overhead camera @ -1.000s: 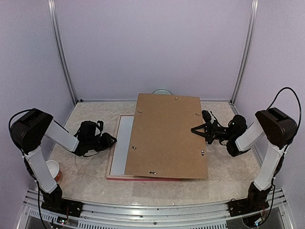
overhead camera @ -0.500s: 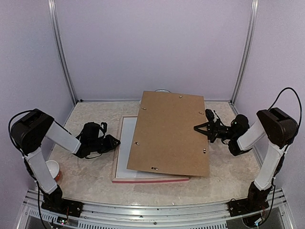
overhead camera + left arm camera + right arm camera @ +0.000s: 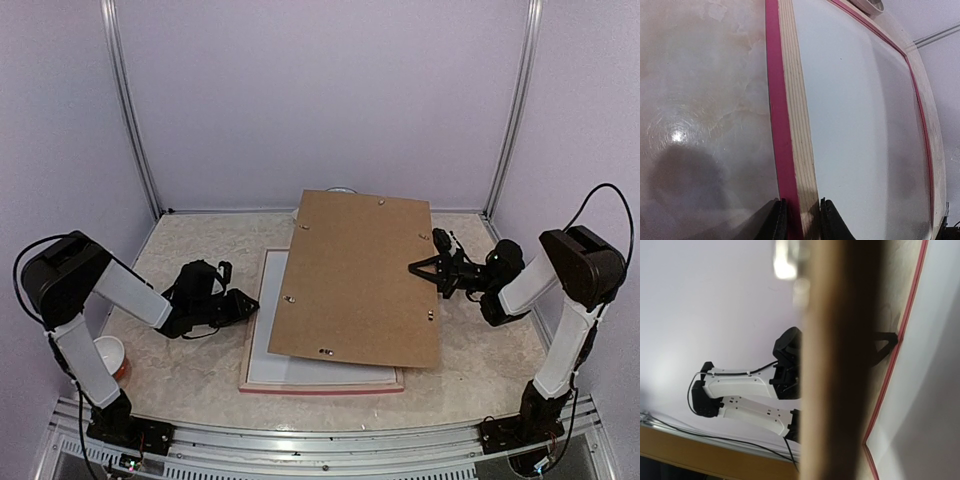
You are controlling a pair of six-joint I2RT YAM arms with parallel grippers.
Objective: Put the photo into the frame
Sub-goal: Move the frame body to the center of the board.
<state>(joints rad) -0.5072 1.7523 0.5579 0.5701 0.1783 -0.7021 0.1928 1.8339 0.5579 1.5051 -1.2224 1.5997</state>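
Currently the frame [image 3: 322, 386] lies back-up on the desk [image 3: 190, 245], its left rail pinched by the left pincer [image 3: 246, 303]. The right pincer [image 3: 414, 268] pinches the brown board [image 3: 360, 275] by its right edge, tilted over the frame.
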